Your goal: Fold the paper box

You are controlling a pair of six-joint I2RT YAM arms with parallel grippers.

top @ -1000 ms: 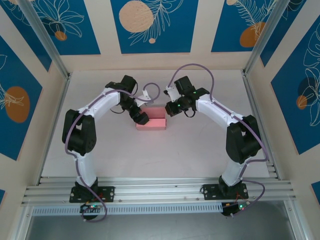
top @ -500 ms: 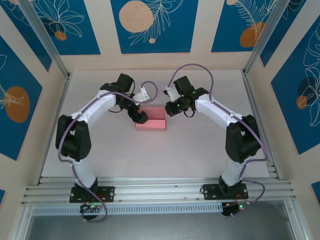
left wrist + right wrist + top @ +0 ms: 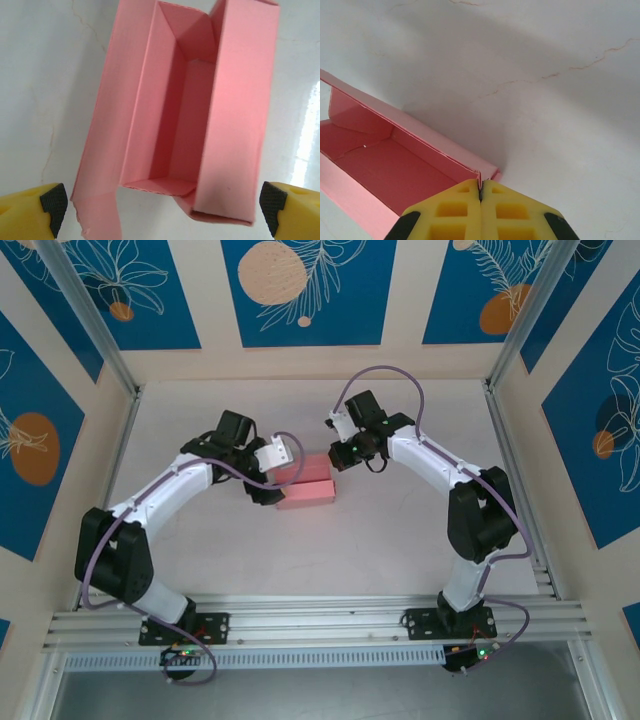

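The paper box point(image 3: 308, 494) is a pale pink open trough lying mid-table between the arms. In the left wrist view the paper box point(image 3: 165, 100) shows its hollow inside, a long flap on the left and a wider panel on the right. My left gripper point(image 3: 162, 214) stands open just short of the box's near end, its fingertips point(image 3: 54, 206) wide apart and touching nothing; from above the left gripper point(image 3: 270, 486) sits at the box's left end. My right gripper point(image 3: 480, 187) is shut on the corner of the box's far wall point(image 3: 445, 150), at the box's right end point(image 3: 338, 460).
White tabletop point(image 3: 400, 540) lies all round the box, with hairline cracks. Patterned walls and metal posts close in the back and sides. An aluminium rail point(image 3: 320, 625) runs along the near edge by the arm bases.
My left arm has swung back and to the left, drawing its gripper off the box and opening it fully. The box has turned slightly. The right gripper keeps its pinch.
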